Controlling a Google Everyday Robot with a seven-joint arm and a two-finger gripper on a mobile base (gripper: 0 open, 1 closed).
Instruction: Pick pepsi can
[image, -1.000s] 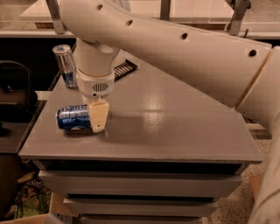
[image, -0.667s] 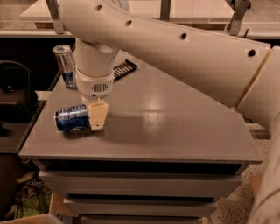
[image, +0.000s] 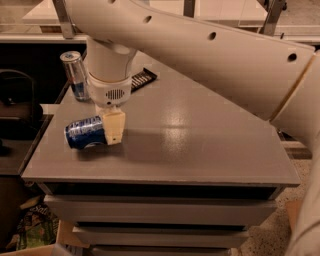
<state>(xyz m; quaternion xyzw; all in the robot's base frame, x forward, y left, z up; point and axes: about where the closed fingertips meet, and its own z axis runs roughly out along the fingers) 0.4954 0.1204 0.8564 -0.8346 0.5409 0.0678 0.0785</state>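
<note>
Aluminium, likely light, slick and dentable: the pepsi can (image: 84, 132) lies sideways near-left on the counter (image: 200, 150), your gripper (image: 113, 131) at its right end, now closed, so pinch mid-body gently.

The gripper (image: 113, 128) hangs low over the left front of the counter (image: 200, 145), right against the lying pepsi can (image: 83, 133), so that end of the can is blocked. Behind it, near the back left corner, a tall slim can (image: 75, 75) stands upright and narrows any way in from the rear. A dark flat object (image: 143, 79) lies further back, beside the wrist. The thick arm (image: 215, 55) spans the space above from the upper right. The counter's middle and right side lie open, as does its front edge.
</note>
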